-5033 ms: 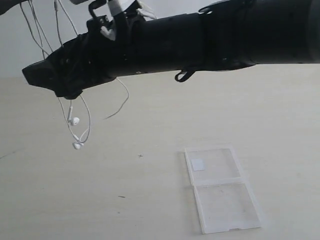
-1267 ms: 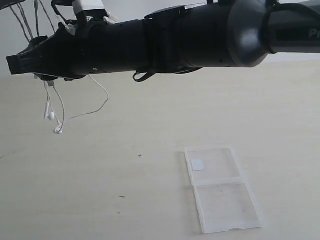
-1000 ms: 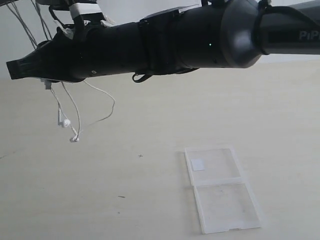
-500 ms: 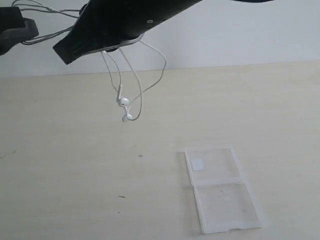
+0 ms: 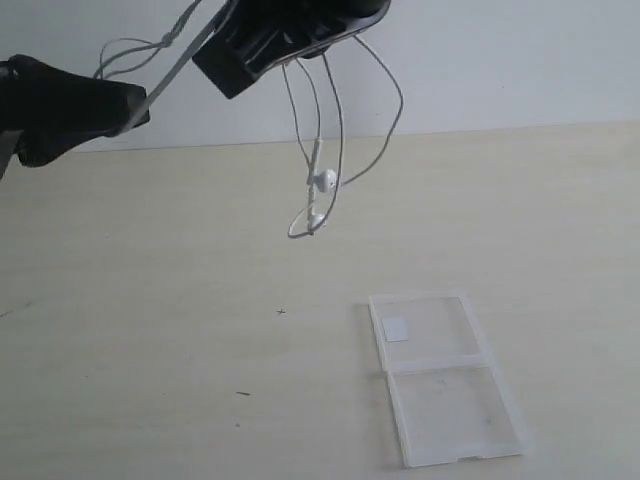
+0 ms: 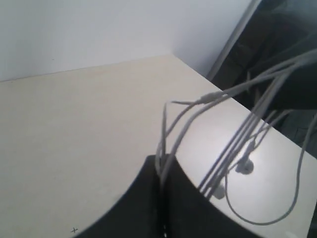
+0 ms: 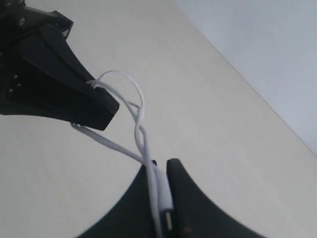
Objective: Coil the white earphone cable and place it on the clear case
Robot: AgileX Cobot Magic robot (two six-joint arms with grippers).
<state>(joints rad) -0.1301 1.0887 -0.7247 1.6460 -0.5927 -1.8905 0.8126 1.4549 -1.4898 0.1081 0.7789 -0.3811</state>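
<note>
Over the table (image 5: 150, 330), left pincer (image 6: 160, 167), right pincer (image 7: 160, 166), both clamped on earphone cable (image 5: 324, 180)

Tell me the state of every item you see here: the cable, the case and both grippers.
white earphone cable: off the table, stretched between both grippers, loops and earbuds dangling.
clear case: open flat on the table, nothing on it.
left gripper: jaws shut on the cable.
right gripper: jaws shut on the cable.

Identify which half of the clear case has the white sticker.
The half of the clear case nearer the dangling earbuds, upper in the exterior view; the other half is bare.
</note>
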